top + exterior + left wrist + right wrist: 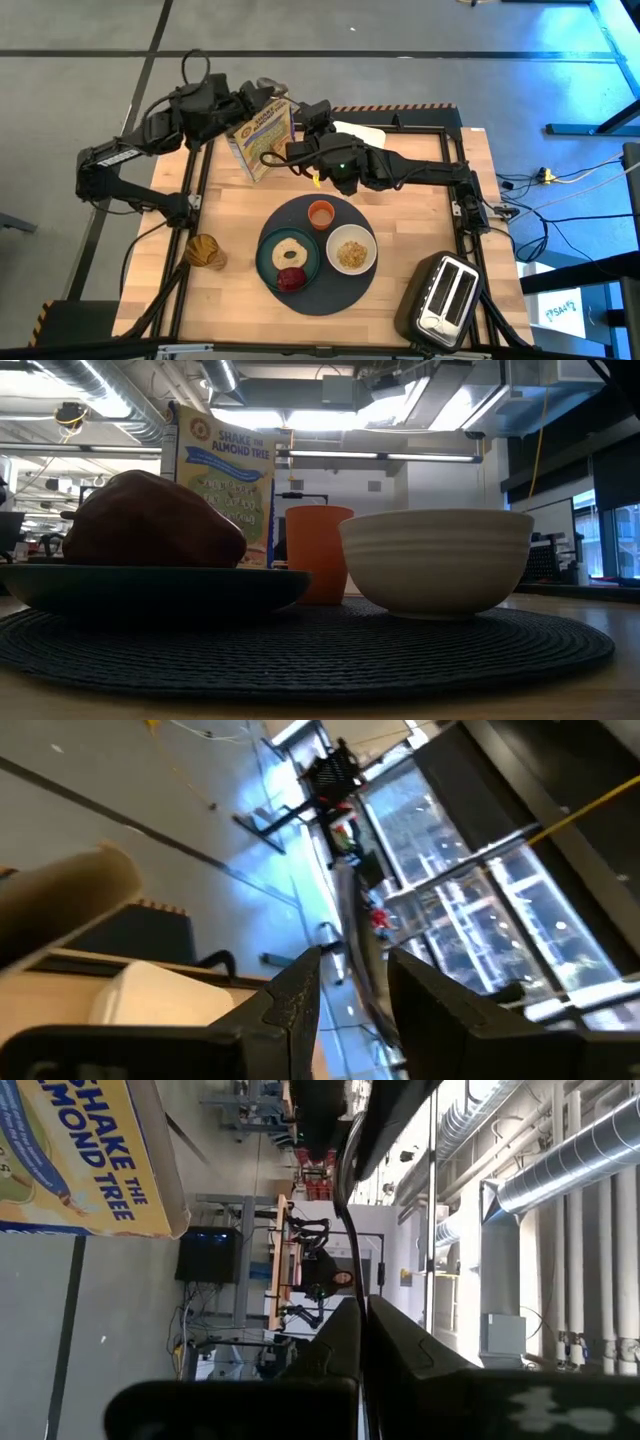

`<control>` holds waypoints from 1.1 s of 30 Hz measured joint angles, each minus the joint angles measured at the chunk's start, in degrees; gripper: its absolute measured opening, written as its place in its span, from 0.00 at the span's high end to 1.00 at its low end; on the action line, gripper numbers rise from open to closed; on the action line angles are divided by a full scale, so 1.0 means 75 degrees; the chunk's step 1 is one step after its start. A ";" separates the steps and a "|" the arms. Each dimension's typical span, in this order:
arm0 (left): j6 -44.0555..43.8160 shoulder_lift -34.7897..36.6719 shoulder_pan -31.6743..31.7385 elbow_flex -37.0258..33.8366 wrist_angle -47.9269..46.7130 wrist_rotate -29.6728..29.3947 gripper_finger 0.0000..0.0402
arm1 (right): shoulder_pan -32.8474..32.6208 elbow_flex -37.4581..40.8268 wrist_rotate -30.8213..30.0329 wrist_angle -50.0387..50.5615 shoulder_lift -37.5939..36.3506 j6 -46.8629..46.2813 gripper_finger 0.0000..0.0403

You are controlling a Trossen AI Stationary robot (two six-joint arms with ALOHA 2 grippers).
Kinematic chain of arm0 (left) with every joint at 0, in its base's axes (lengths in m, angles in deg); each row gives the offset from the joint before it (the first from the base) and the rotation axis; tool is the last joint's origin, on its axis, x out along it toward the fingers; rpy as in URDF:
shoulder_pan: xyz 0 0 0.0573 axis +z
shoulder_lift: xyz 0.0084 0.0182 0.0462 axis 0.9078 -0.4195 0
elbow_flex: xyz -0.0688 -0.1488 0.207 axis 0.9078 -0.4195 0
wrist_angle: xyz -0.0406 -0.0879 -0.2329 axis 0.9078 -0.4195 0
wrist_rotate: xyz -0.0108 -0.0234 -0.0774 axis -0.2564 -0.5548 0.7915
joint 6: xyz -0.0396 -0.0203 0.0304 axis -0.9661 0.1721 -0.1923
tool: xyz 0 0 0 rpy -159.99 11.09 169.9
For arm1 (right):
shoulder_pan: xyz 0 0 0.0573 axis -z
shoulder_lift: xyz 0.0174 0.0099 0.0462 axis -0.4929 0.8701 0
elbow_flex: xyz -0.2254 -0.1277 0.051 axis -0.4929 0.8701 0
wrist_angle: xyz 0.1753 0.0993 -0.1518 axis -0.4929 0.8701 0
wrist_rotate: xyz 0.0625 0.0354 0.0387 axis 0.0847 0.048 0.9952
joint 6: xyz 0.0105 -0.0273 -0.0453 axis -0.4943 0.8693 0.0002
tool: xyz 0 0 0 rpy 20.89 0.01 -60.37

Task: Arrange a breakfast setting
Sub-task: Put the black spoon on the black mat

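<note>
Nearest the low camera: large round dark-grey woven mat (pixel 300 645), filling the bottom of the frame, with the teal plate (pixel 150 588) on it at left carrying the dark red fruit (pixel 150 525). White ribbed ceramic bowl (pixel 435 560) at right, small orange plastic cup (pixel 318 552) behind, between the two.

High view: setting sits lower centre on the wooden desk (pixel 430 160). Ring-shaped bread (pixel 292 250) on the plate beside the fruit; cereal (pixel 351 253) already in the bowl. Metal spoon up between the hands.

Tall cereal box (pixel 262 135), yellow and blue cardboard, upper centre. Left hand (pixel 262 100) is at its top, fingers partly apart; it is at the spoon's head end, though contact isn't clear. Right hand (pixel 300 152) closed on the spoon's handle, just beside the box.

Handling guess: box light, stiff but crushable, top-heavy when tilted; take it by the narrow sides. Bowl and plate rigid, breakable, smooth; cup light, tips easily.

Around: jar with brown contents (pixel 203 251) at left, silver toaster (pixel 447 297) lower right. The right arm lies between box and setting.
</note>
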State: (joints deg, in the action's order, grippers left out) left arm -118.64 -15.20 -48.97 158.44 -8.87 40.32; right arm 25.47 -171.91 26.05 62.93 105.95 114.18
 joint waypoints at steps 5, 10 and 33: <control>0.0094 -0.0120 0.0156 0.0000 -0.0043 -0.0026 0.75 | -0.0002 0.0003 -0.0070 0.0051 0.0009 0.0003 1.00; 0.0803 -0.0137 0.0219 0.0000 0.0015 -0.0045 0.93 | -0.0008 0.0012 -0.0072 0.0194 0.0021 0.0012 1.00; 0.6787 0.0829 0.0309 0.0484 0.0532 0.1165 1.00 | -0.0322 0.0009 0.1949 0.2529 0.0026 -0.9807 0.43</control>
State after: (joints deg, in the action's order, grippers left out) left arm -67.73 -8.99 -46.65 162.07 -4.88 49.05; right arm 23.06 -171.84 40.67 81.90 106.14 40.63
